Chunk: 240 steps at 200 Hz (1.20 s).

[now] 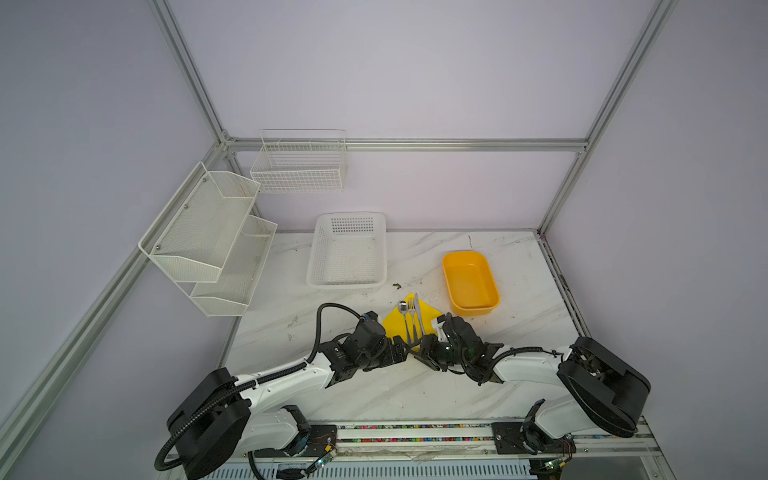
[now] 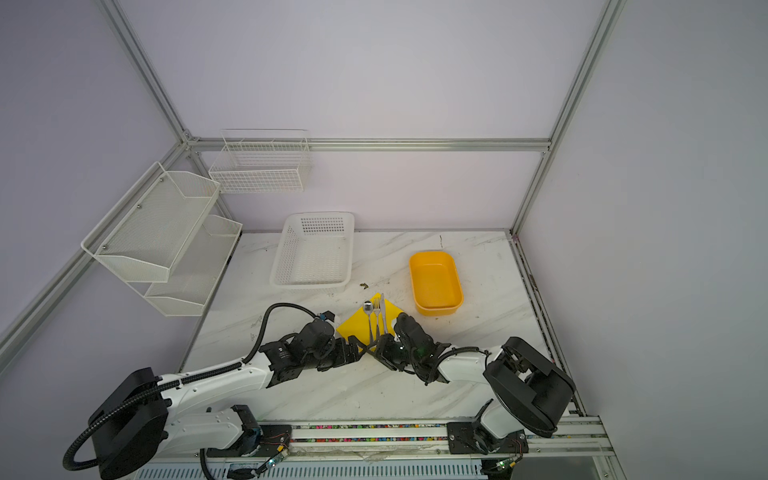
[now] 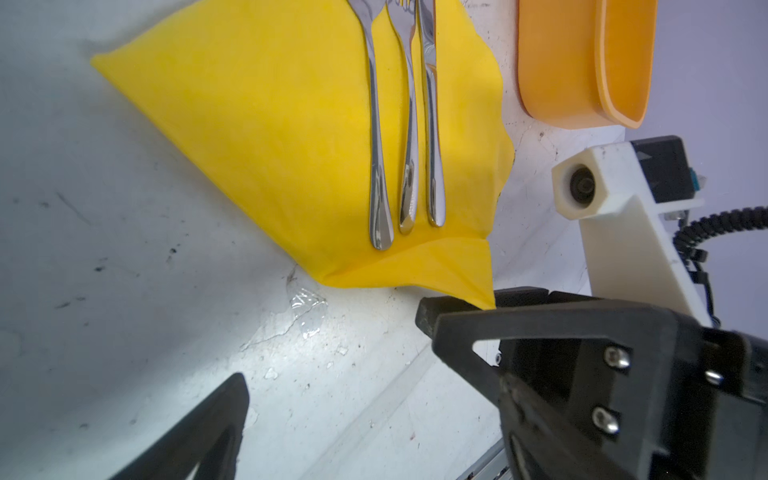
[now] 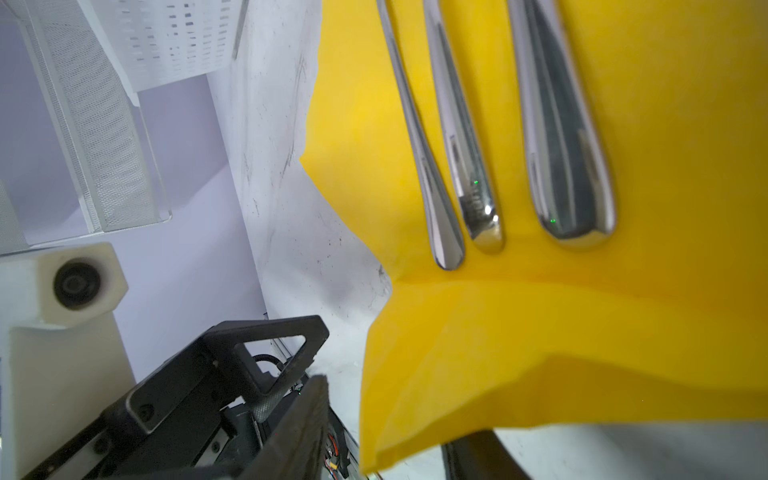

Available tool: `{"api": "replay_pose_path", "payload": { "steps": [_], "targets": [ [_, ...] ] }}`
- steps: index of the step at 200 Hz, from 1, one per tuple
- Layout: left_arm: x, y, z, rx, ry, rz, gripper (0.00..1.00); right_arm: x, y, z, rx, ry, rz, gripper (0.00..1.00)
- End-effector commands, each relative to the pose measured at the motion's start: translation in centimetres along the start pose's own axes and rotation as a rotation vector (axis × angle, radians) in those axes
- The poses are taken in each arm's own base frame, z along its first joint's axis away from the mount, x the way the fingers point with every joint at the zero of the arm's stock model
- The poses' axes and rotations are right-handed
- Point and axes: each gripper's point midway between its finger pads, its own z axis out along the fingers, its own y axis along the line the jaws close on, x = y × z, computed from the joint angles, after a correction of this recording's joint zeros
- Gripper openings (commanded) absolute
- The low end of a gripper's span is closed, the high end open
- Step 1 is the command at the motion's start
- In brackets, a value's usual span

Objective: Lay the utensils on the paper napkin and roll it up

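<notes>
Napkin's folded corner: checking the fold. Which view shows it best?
Right wrist: the folded corner fills the lower right of the frame, crease sharp. Left wrist shows it smaller; in both top views it is tiny and mostly covered.

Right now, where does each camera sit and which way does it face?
Top views: high above the robot, looking down on the white marble table, left arm, right arm, bright yellow paper napkin and silver metal utensils.
Left wrist: low, facing napkin and utensil handles; left gripper near, right arm's camera mount beyond.
Right wrist: nearer the handles; right gripper's fingers near, left gripper's finger beside.
Both wrist views share the napkin's raised corner.
</notes>
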Motion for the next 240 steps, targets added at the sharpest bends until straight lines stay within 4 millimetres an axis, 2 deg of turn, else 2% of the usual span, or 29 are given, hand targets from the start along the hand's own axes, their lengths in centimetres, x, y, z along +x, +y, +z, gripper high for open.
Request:
{"api": "replay_pose_path", "payload": {
  "steps": [1,49,80,102,146,162,167,203,240],
  "targets": [
    [-1.4,-1.0,-0.9,0.024,-0.062,0.021,0.92,-1.5,-0.5,0.2,0.031,-0.042,-0.012,0.46],
    [-1.2,-2.2,-0.4,0.074,-0.037,0.049,0.90,-4.3,-0.3,0.0,0.026,-0.089,-0.021,0.47],
    [-1.2,-3.4,0.4,0.097,-0.004,0.079,0.89,-5.2,-0.4,-0.2,0.022,-0.093,-0.023,0.47],
    [-1.2,-4.1,1.1,0.112,0.014,0.090,0.86,-5.5,-1.2,-0.2,0.042,-0.092,-0.008,0.47],
    [-1.7,-5.7,2.4,0.139,0.031,0.107,0.65,-6.1,-2.3,-0.5,0.095,-0.104,-0.002,0.37],
    [-2.4,-6.6,2.2,0.157,0.011,0.115,0.59,-6.1,-2.4,-0.5,0.104,-0.101,-0.014,0.35],
    [-2.1,-6.0,3.1,0.134,0.024,0.111,0.57,-6.1,-2.4,-0.5,0.109,-0.102,-0.015,0.35],
    [-3.2,-6.5,4.3,0.115,0.021,0.112,0.35,-6.2,-3.1,-0.6,0.148,-0.106,-0.008,0.32],
    [-3.2,-6.1,5.9,0.076,0.057,0.110,0.30,-6.2,-3.0,-0.9,0.151,-0.108,-0.004,0.31]
  ]
}}
